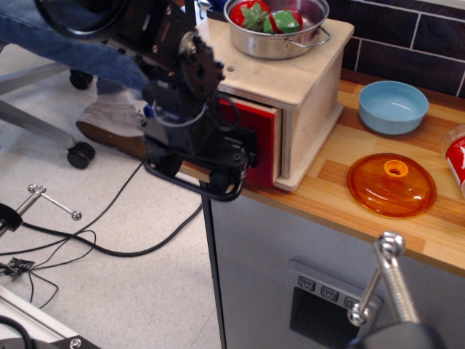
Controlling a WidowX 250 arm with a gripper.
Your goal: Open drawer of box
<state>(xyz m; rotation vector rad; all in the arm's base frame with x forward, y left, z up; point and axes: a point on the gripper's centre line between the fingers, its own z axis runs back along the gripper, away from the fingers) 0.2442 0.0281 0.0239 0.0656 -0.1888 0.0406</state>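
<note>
A: Where's your gripper?

B: At the drawer front, black fingers open at the black loop handle.

A: And the drawer itself?

B: You can see its red front standing out from the box, a gap showing along its right edge. The box sits at the left end of the bench.

A: What's around it?

B: A steel pot of red and green toys on top; a blue bowl and orange lid to the right, well apart.
</note>
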